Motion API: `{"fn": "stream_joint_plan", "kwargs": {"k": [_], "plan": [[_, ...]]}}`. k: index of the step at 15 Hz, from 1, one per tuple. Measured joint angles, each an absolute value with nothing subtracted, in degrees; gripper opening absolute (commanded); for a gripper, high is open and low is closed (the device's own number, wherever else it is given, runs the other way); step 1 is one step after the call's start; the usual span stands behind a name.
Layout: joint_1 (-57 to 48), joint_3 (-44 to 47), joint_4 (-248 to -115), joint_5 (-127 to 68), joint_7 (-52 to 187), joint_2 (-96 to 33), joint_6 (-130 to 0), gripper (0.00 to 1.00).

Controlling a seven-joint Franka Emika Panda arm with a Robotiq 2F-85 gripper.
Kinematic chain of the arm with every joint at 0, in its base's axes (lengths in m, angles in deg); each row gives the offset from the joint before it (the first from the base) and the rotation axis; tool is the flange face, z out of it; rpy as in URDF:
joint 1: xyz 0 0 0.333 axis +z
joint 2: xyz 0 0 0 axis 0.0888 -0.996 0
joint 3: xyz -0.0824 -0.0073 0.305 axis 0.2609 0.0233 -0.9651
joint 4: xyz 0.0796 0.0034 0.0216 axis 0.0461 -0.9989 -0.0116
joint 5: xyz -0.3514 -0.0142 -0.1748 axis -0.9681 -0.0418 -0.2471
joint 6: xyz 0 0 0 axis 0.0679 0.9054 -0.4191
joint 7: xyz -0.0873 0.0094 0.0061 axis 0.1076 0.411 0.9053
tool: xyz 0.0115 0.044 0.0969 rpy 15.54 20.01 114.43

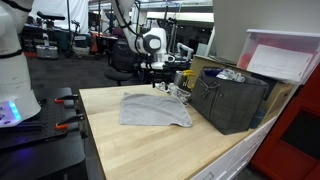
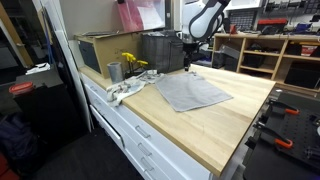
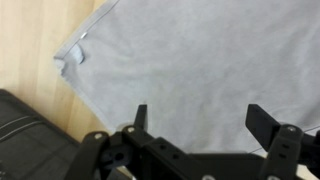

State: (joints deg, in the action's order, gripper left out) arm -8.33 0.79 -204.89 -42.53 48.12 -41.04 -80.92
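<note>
1. Gripper: jaws spread wide with nothing between them. It hangs over the cloth, on the side towards the crate. The wrist view shows only grey fabric in the gap between the fingers. The fingertips do not touch the fabric but hover well above it.
2. Counter: pale wood, and it carries everything noted here. Bare wood shows on all sides of the cloth.
3. Cloth: grey, lying spread on the counter near its middle, in both exterior views. It is in a single layer as far as I can see, neither bunched nor lifted, and nothing holds it. Judgement: the laying-out looks done and the cloth has been let go.
4. Crate: dark, standing at the back of the counter just beside the cloth's far edge. Its near wall shows as the dark shape at the lower left of the wrist view. The cloth is outside it.
5. Rag: pale and crumpled at the counter's end, apart from the cloth and untouched.
6. Cup: metal and upright, beside the rag and well apart from the gripper.
7. Corner: one corner of the cloth is puckered and turned over on itself. Judgement: this is the only untidy spot left, and the rest of the sheet reads flat.
</note>
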Motion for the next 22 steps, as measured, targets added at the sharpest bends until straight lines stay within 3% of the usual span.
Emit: {"fn": "stream_joint_plan", "kwargs": {"k": [10,22], "plan": [[-5.0,-3.5,-214.8,-26.8,61.9,-24.1,-61.4,1.00],[-7.2,-0.2,-214.9,-30.6,61.6,-4.7,-52.8,1.00]]}}
